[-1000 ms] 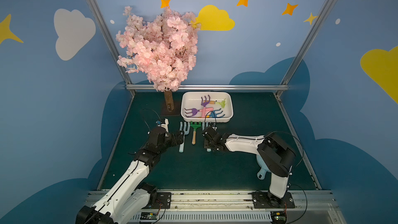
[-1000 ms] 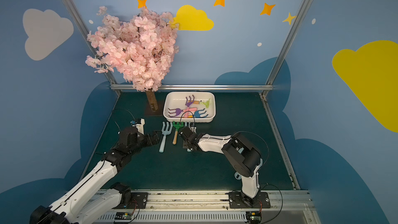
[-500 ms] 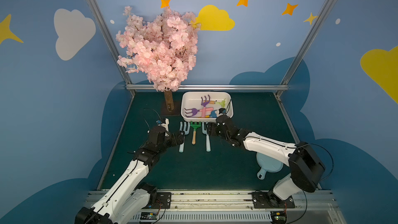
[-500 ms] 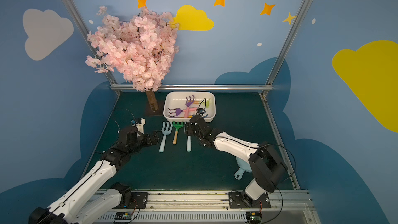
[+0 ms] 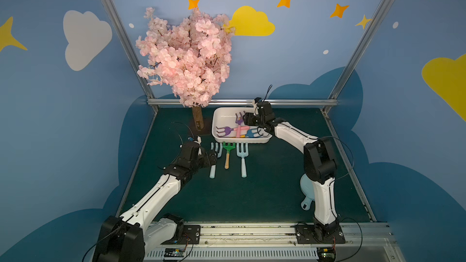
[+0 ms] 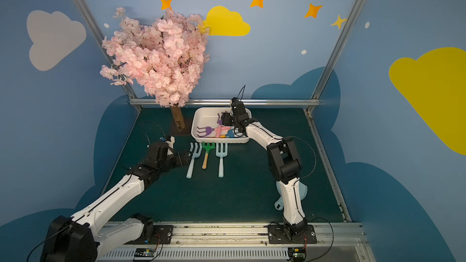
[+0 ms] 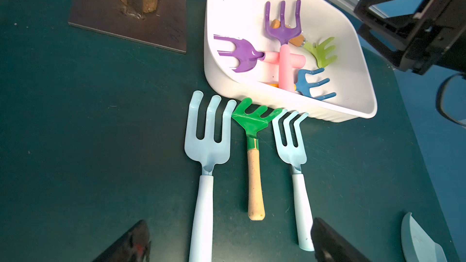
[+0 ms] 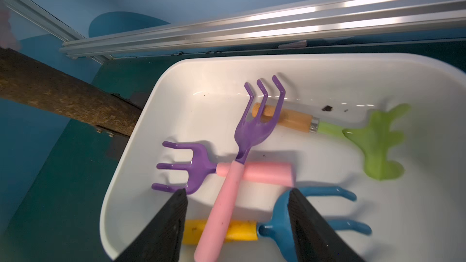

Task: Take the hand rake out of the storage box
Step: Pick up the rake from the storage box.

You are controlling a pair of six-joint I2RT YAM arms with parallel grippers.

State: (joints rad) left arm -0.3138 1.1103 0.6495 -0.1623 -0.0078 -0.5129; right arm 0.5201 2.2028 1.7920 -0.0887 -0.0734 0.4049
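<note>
Seven hand rakes are shown: four inside the storage box (image 5: 225, 117) at the far edge of the counter (image 5: 264, 197), and three laid side by side on the counter just in front of the box, heads toward it. The row consists of the first pale blue rake (image 7: 206, 144), the green rake (image 7: 253, 177) and the second pale blue rake (image 7: 292, 147).

One second earlier we see the right claw (image 8: 237, 192) low over the counter at the second pale blue rake. It has since let go, risen and crossed to the box, and that rake now lies free. We read this as one removal finished and the next beginning.

The right claw is spread and pinches nothing. In the right wrist view its jaws stand either side of the pink handle of the upper purple rake (image 8: 259, 122), which lies crossed over the lower purple rake (image 8: 191, 170). The blue rake (image 8: 273, 225) lies by the near wall of the box, its yellow handle under that same pink handle. The lime rake (image 8: 378, 144) lies apart from the crossed pair, its wooden handle passing under the upper purple tines.

We judge the upper purple rake the likely next pick, since nothing rests on it. The left claw (image 7: 228, 220) has moved slightly right and toward the box: it is spread wide and empty, hovering above the handles of the row. If the box is to be emptied, four rakes remain.
</note>
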